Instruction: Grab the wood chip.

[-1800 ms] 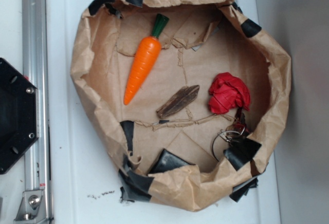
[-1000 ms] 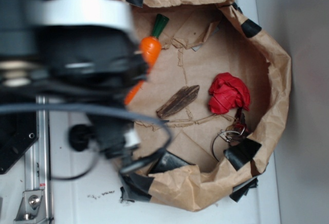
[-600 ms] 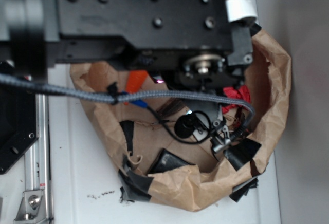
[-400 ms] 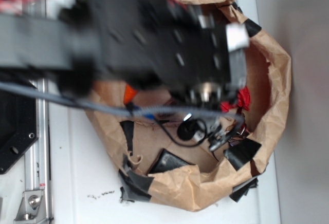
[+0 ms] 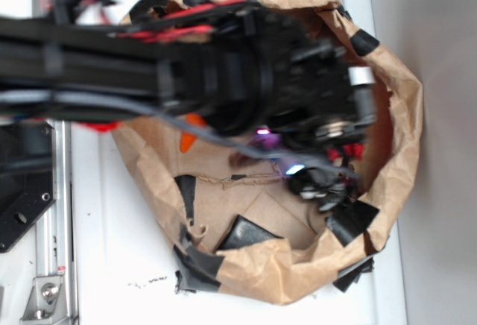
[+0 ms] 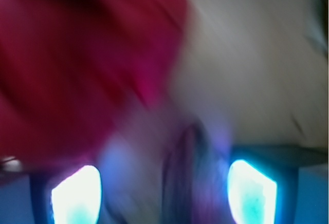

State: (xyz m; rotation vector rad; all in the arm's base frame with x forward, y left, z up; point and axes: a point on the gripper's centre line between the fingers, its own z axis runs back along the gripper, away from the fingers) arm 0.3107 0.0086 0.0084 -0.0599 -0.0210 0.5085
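A crumpled brown paper basin [image 5: 402,116], its rim patched with black tape [image 5: 350,221], sits on the white table [image 5: 112,250]. The black robot arm [image 5: 149,71] stretches in from the left and covers most of the basin's inside. Of the contents, only scraps show — an orange sliver of the carrot [image 5: 189,137] below the arm, a bit of the red paper wad [image 5: 353,150] by the right wall, and a dark edge that seems to be the wood chip [image 5: 240,160] near the middle of the floor, just under the arm. Too little of the chip shows to tell which way its long axis runs. The gripper is lost among the blurred black parts, so whether it is spread or closed cannot be told. The wrist view is a heavy smear: a red mass [image 6: 77,64] at upper left, pale ground at right, and two glowing cyan patches low down — nothing sharper.
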